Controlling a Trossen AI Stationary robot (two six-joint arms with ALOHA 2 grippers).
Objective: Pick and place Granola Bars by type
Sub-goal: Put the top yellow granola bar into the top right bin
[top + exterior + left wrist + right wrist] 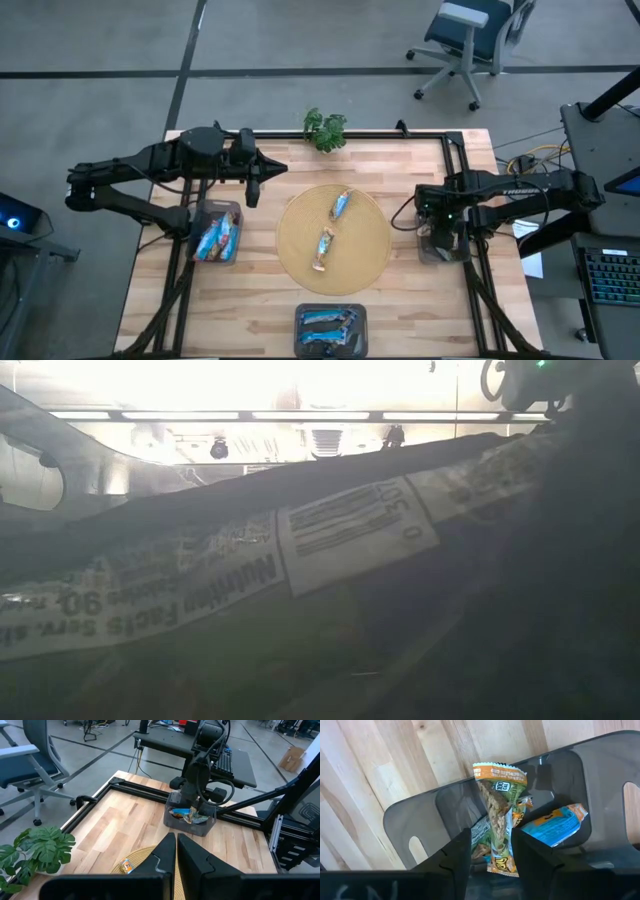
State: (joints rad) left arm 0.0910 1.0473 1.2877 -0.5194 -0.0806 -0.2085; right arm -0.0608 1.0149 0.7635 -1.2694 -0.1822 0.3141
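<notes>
Two Granola Bars (341, 205) (322, 250) lie on a round woven mat (300, 230) at the table's middle. My right gripper (491, 834) points down into the grey bin (420, 815) at the table's right edge, fingers apart. Between them is the lower end of an orange-and-green bar (497, 795), whose top end leans on the bin's wall. A blue bar (555, 825) lies beside it. My left gripper (254, 195) hovers shut above the table, left of the mat and touching nothing. My right gripper comes at the orange-and-green bar from above, one finger (462, 855) on each side of its lower end (500, 857). I cannot tell whether the fingers touch the wrapper. The bar stands tilted in the bin.
A grey bin (236, 210) at the left holds several bars, and a bin (330, 328) at the near edge holds blue ones. A small plant (325, 128) stands at the far edge. A black frame borders the table. Wrappers close to the lens fill the low view.
</notes>
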